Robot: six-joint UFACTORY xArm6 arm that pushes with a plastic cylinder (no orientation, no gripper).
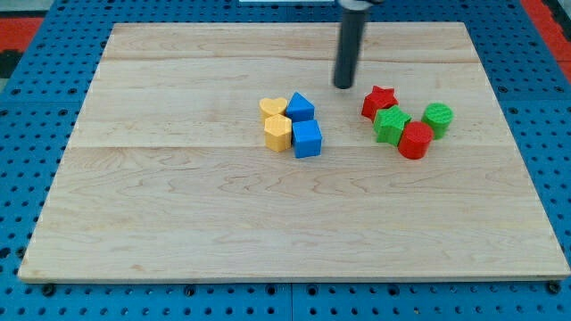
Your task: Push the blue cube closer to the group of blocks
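Observation:
The blue cube [307,139] sits near the board's middle, touching a yellow hexagonal block [277,133] on its left and a blue triangular block [301,107] above it. A yellow heart-shaped block [273,108] lies at the upper left of this cluster. To the view's right is a second group: a red star [378,101], a green star [391,124], a red cylinder [415,140] and a green cylinder [437,118]. My tip [344,85] is above and to the right of the blue cube, between the two groups, touching no block.
The wooden board [178,205] lies on a blue perforated table [36,107]. The dark rod comes down from the view's top edge.

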